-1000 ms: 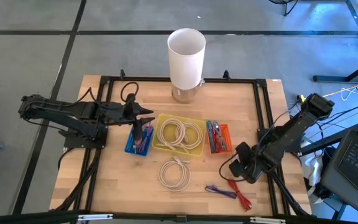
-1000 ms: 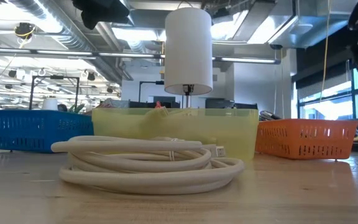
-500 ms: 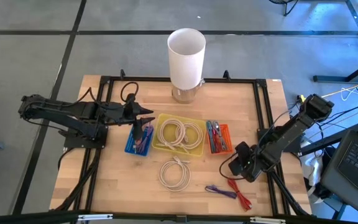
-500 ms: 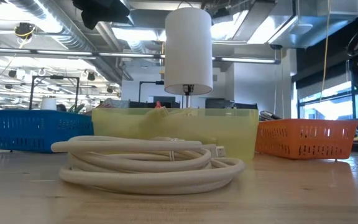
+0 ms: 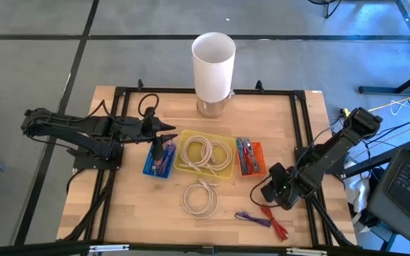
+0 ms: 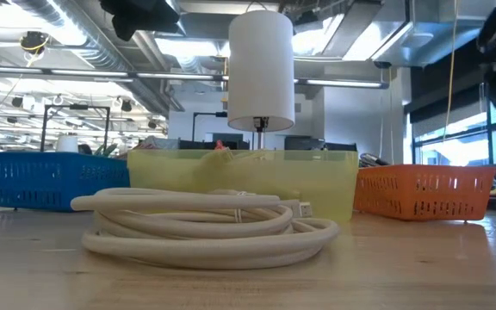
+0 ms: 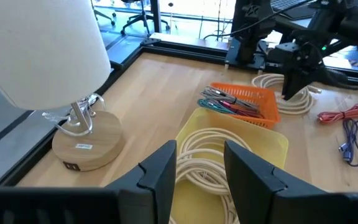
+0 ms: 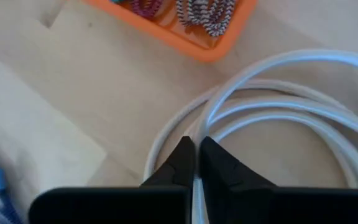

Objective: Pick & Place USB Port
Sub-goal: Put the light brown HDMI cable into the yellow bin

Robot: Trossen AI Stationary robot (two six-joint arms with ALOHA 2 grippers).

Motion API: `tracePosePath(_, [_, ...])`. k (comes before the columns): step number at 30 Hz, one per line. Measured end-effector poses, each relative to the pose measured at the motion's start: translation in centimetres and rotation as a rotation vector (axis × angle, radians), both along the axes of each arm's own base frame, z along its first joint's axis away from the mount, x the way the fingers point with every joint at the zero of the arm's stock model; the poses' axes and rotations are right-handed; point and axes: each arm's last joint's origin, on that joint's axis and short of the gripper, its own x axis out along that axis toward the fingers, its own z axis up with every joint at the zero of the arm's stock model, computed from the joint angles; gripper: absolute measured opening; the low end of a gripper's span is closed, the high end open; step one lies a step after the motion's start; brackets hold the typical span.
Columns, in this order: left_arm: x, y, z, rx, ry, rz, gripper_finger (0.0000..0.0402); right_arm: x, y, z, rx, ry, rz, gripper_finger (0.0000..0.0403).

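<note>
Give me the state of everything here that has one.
left gripper: open, empty, over the blue basket.
right gripper: shut on a white cable.
lamp: upright.
blue basket: holds cables.
yellow tray: holds coiled white cables.
orange basket: holds cables.
other white cable: coiled, loose on table.
red cable: loose on table.
purple cable: loose on table.
</note>
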Motion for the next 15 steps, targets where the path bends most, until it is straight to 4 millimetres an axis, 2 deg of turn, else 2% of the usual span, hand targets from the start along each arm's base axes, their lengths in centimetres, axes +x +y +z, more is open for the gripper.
tracePosePath(4, [0.0, 0.0, 0.0, 0.000, 0.000, -0.001, 0.0127, 0.5, 0.6, 2.6, -0.025, 0.031, 0.006, 0.0009])
tracePosePath(9, [0.0, 0.0, 0.0, 0.000, 0.003, -0.001, 0.0127, 1.2, 1.4, 6.9, -0.056, 0.037, 0.007, 0.0009])
tracePosePath(15, [0.0, 0.0, -0.1, 0.000, 0.008, -0.001, 0.0127, 2.4, 1.8, 11.3, -0.157, -0.119, 0.080, 0.0009])
